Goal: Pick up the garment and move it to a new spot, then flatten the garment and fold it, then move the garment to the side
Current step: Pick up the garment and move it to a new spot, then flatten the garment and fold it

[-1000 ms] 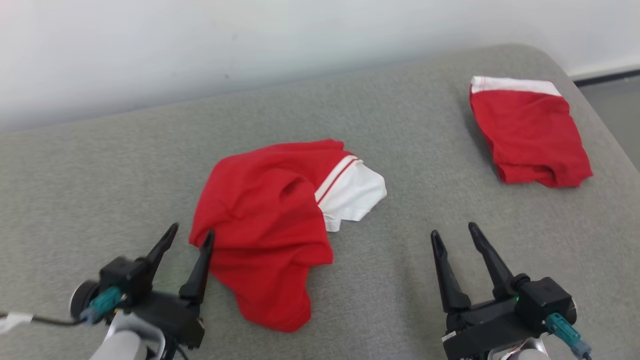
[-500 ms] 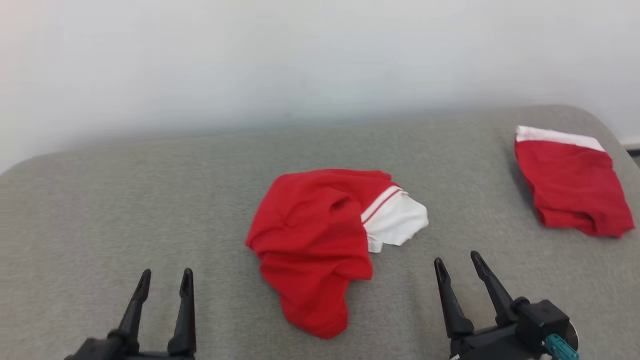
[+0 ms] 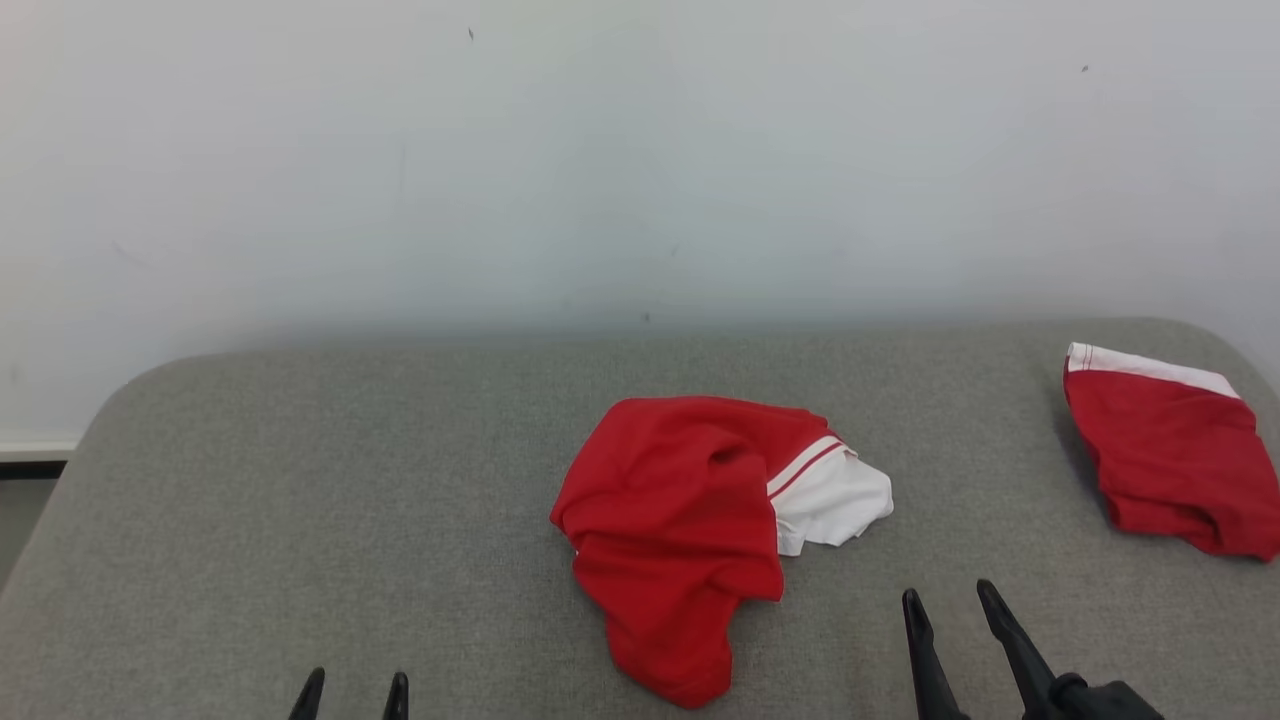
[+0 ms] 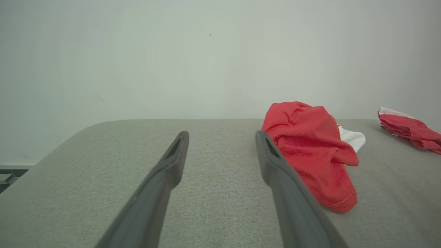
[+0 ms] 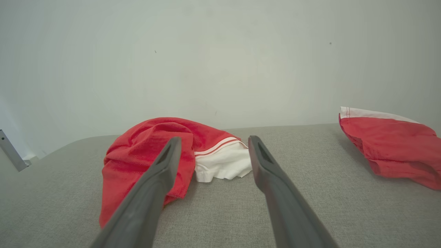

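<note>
— Where's the garment?
— I see the crumpled red cloth garment with a white striped cuff point(image 3: 680, 540) lying loose around the middle of the grey fabric-covered tabletop point(image 3: 300, 520), with nothing touching it.
— And your grippers?
— My left gripper point(image 3: 357, 680) is at the near edge, jaws spread and empty, well left of the cloth. My right gripper point(image 3: 947, 595) sits near the white end, jaws apart, holding nothing.
— Anything else?
— A folded red-and-white garment point(image 3: 1170, 470) lies by the right edge, in front of the plain white wall point(image 3: 500, 180).
</note>
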